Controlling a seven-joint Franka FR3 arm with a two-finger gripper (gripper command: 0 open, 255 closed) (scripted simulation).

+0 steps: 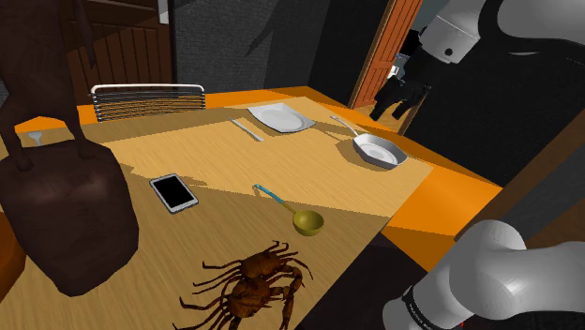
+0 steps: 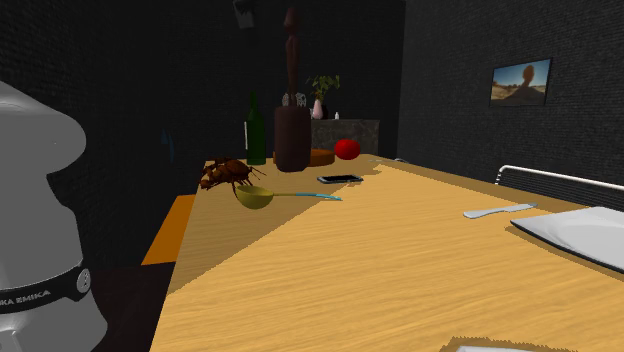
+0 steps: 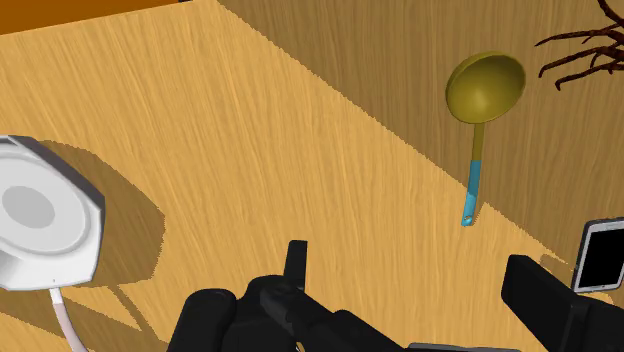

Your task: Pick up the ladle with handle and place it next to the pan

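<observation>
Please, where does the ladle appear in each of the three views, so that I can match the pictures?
Shoulder view: the ladle lies low in the middle, to the right of the phone.
Second exterior view: the ladle is left of the middle, nearer the camera than the phone.
Wrist view: the ladle has its handle end pointing down, left of the phone.
Shared landmark: the phone.

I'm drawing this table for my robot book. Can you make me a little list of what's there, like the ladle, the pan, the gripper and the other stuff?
ladle: yellow-green bowl, blue handle end, lying flat on the wooden table, not held
pan: pale grey, on the table, apart from the ladle
gripper: black, fingers apart, above the table, holding nothing
other things: white plate, phone, brown crab
job so far: ladle not yet picked up
</observation>
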